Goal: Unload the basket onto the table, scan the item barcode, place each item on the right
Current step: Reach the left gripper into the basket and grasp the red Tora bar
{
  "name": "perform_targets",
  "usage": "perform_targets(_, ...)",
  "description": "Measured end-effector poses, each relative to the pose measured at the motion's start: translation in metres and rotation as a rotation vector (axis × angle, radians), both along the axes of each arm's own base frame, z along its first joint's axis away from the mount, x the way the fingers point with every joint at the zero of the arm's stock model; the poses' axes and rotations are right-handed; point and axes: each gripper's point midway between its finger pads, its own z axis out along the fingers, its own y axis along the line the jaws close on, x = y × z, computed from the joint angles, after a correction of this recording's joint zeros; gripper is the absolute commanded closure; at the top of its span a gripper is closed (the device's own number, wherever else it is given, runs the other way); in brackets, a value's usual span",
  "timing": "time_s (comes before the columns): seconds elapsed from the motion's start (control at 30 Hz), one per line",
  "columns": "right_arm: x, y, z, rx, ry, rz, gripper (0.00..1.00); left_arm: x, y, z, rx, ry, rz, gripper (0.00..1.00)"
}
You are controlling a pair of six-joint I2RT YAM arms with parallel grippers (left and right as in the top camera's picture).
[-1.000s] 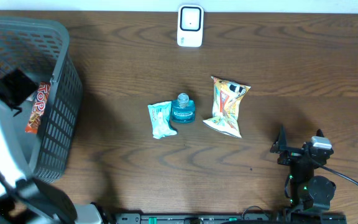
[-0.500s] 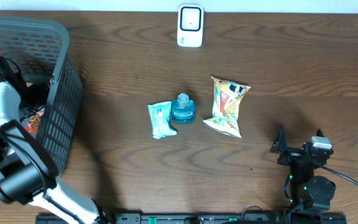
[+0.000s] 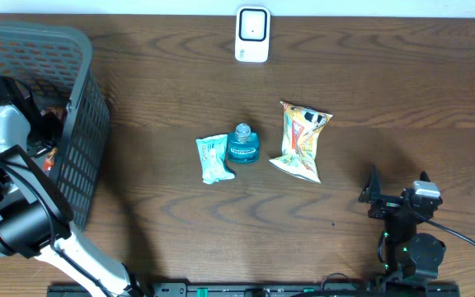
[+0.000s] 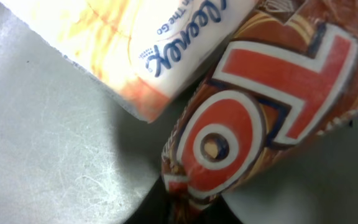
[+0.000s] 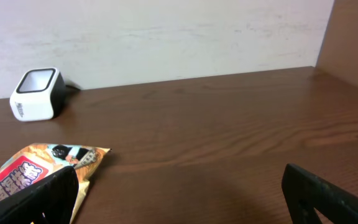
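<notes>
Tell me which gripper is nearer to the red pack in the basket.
Left. The left gripper is inside the basket, shut on the red pack. The right gripper stands open far off to the right of the basket.

Glossy foil snack pkt (image 4: 260, 112), matt grey plastic basket (image 3: 82, 148), wood-grain table (image 3: 180, 235)

A desk (image 3: 180, 223) of dark brown wood, marked with wavy grain, is seen filling nearly the whole overhead view. Along its far edge a pale, off-white wall (image 5: 166, 31) is met, faintly streaked and scuffed; only a thin strip of it is caught from overhead. At the far right, in the right wrist view, a plain brown panel (image 5: 353, 31) is seen rising beside the desk. The wood is lit evenly, with a dull sheen and soft shadows.
</notes>
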Motion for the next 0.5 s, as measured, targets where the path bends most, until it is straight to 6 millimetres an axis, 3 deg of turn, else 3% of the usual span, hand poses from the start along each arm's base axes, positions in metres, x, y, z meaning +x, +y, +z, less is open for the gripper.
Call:
perform_targets(0.27, 0.000, 0.000, 0.000, 0.000, 0.000, 0.000, 0.01, -0.005, -0.002, 0.003, -0.010, 0.013, 0.022, 0.93)
perform_targets(0.37, 0.000, 0.000, 0.000, 0.000, 0.000, 0.000, 0.01, -0.010, -0.004, 0.016, -0.002, 0.001, 0.041, 0.93)
perform_targets(0.43, 0.000, 0.000, 0.000, 0.000, 0.000, 0.000, 0.01, -0.010, -0.004, 0.038, 0.020, -0.044, 0.057, 0.93)
perform_targets(0.47, 0.000, 0.000, 0.000, 0.000, 0.000, 0.000, 0.01, -0.008, -0.003, 0.060, 0.046, -0.095, 0.070, 0.93)
perform_targets(0.5, 0.000, 0.000, 0.000, 0.000, 0.000, 0.000, 0.01, -0.006, -0.002, 0.095, 0.086, -0.178, 0.086, 0.93)
